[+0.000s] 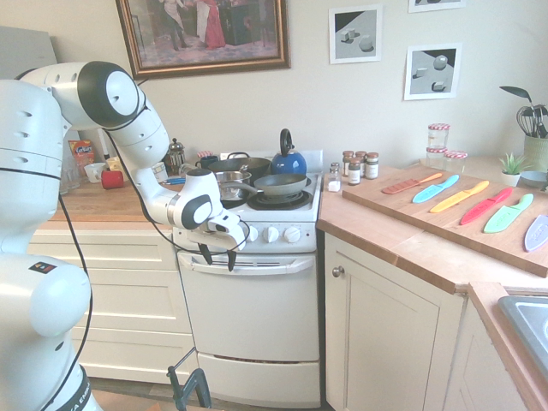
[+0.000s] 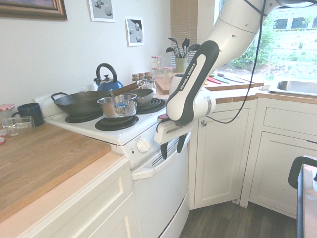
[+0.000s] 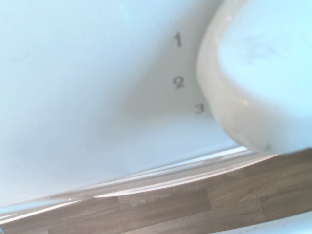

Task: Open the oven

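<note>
The white oven [image 1: 257, 317] stands between cream drawers and a cupboard, its door closed and flush. The bar handle [image 1: 278, 262] runs across the top of the door, under the row of white knobs [image 1: 272, 234]. My gripper [image 1: 218, 259] hangs in front of the handle's left end, fingers pointing down and open, with nothing between them. From the other side the gripper [image 2: 171, 150] sits just below the control panel, close against the oven [image 2: 158, 198] front; I cannot tell whether it touches. The wrist view shows one knob [image 3: 258, 73] close up beside printed numbers.
Pans [image 1: 278, 183] and a blue kettle [image 1: 288, 160] crowd the hob. A cream cupboard [image 1: 385, 334] with a round knob stands right of the oven, cream drawers [image 1: 111, 291] left. A board [image 1: 462, 210] with coloured knives lies on the right counter. Wood floor lies in front.
</note>
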